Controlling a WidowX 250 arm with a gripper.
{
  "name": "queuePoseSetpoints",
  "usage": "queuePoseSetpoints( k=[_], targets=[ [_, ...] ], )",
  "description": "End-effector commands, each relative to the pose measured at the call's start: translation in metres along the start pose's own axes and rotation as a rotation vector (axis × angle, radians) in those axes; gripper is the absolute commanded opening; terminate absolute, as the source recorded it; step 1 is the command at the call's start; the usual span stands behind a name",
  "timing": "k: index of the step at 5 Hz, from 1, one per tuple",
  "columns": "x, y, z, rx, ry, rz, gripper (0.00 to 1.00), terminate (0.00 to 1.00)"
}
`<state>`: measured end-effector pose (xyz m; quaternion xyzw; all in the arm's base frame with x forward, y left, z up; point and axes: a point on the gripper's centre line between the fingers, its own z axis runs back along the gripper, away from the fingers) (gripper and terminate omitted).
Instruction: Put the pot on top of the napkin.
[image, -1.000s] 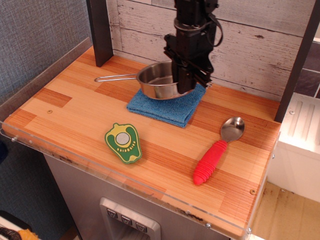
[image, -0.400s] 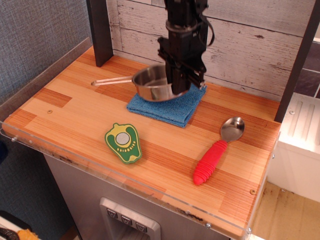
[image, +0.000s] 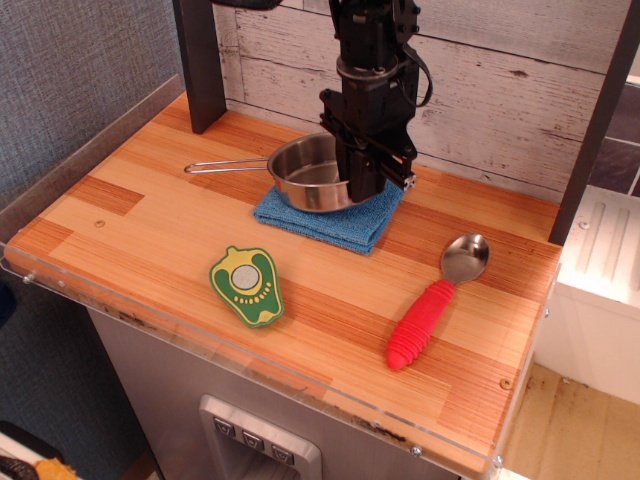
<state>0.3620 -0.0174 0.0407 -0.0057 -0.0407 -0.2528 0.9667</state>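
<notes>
Lowered and levelled since the frames before: pot (image: 312, 176), tilted and lifted a moment ago, now sitting flat over the blue napkin (image: 332, 213), handle swung back to point left across the wood. Not shifted sideways, with about as much of the bowl above the cloth as before.

Round, shiny, shallow; bowl covering the back left part of the napkin, left rim reaching past the cloth's left edge. Thin wire handle stretching out to the left, over bare boards. Cannot tell whether fully resting on the cloth or held a hair above it.

Pinched at the right rim by the black gripper (image: 364, 180), fingers reaching down from above, one inside the bowl and one outside, pressed onto the pot's wall.

Napkin lying square-ish and flat near the back of the wooden table (image: 150, 225), front and right edges showing beyond the pan.

Further out: flat green-and-yellow pepper toy (image: 246, 285) near the front edge, well apart from the cloth. Spoon (image: 436, 301) with red ribbed handle and metal bowl to the right, lying diagonally, bowl end toward the back. Whitewashed plank wall (image: 500, 70) behind, dark post (image: 200, 60) at the back left corner.
</notes>
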Motion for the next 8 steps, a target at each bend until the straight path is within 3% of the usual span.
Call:
queuePoseSetpoints(
  k=[1,2,3,4,5,7,8],
  targets=[
    [-0.006,-0.005,0.033,0.016,-0.076,0.014,1.00,0.00],
    [-0.020,-0.002,0.057,0.012,-0.117,0.059,1.00,0.00],
    [-0.050,0.005,0.090,0.064,-0.143,0.174,1.00,0.00],
    [-0.084,0.009,0.101,0.067,-0.154,0.308,1.00,0.00],
    [-0.102,0.011,0.091,0.060,-0.139,0.372,1.00,0.00],
    [-0.109,0.013,0.083,0.033,-0.128,0.403,1.00,0.00],
    [-0.109,0.013,0.083,0.033,-0.128,0.403,1.00,1.00]
  ],
)
